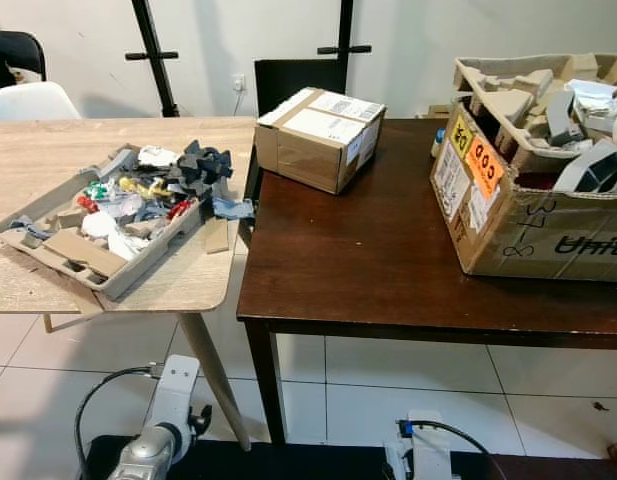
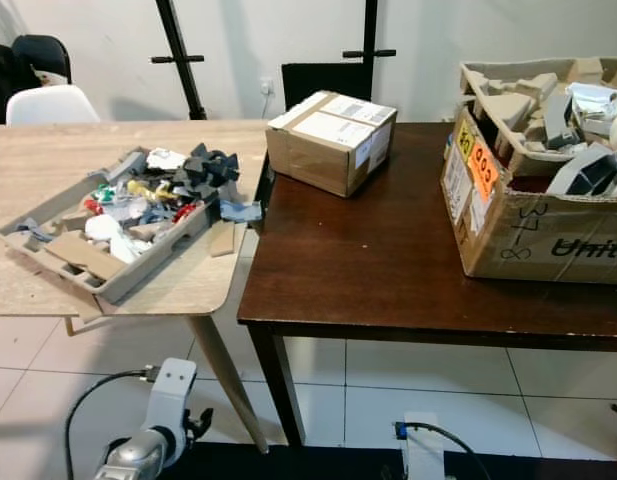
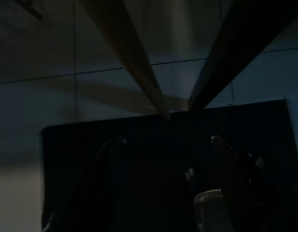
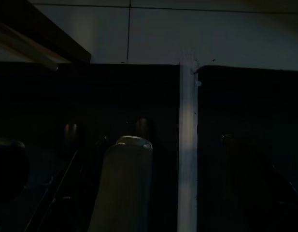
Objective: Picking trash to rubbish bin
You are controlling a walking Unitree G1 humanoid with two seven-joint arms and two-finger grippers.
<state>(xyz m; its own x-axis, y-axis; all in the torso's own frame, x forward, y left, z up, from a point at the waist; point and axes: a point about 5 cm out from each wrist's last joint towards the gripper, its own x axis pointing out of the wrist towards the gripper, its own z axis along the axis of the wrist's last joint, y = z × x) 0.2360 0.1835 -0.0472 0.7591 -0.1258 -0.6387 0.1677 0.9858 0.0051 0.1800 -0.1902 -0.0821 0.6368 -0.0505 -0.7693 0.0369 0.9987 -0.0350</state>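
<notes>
A grey pulp tray (image 1: pixel 48 250) on the light wooden table (image 1: pixel 48 150) holds mixed trash: paper scraps, dark foam pieces (image 1: pixel 200 165) and small coloured bits (image 1: pixel 138 188). A flat cardboard scrap (image 1: pixel 217 236) lies beside it. On the dark table (image 1: pixel 368 260), a large open carton (image 1: pixel 533 215) is piled with pulp packaging and plastic. My left arm (image 1: pixel 163 420) hangs low by the floor. In the dim left wrist view, the left gripper (image 3: pixel 167 140) looks open with nothing in it, pointing at the floor below the table legs. My right arm (image 1: pixel 423 455) also hangs idle.
A sealed small carton (image 1: pixel 318 135) stands at the dark table's back left corner. The two tables stand slightly apart. Chairs (image 1: pixel 28 100) and black stands (image 1: pixel 153 55) are behind them by the wall. White tiled floor (image 1: pixel 408 385) and a black mat (image 1: pixel 288 462) lie below.
</notes>
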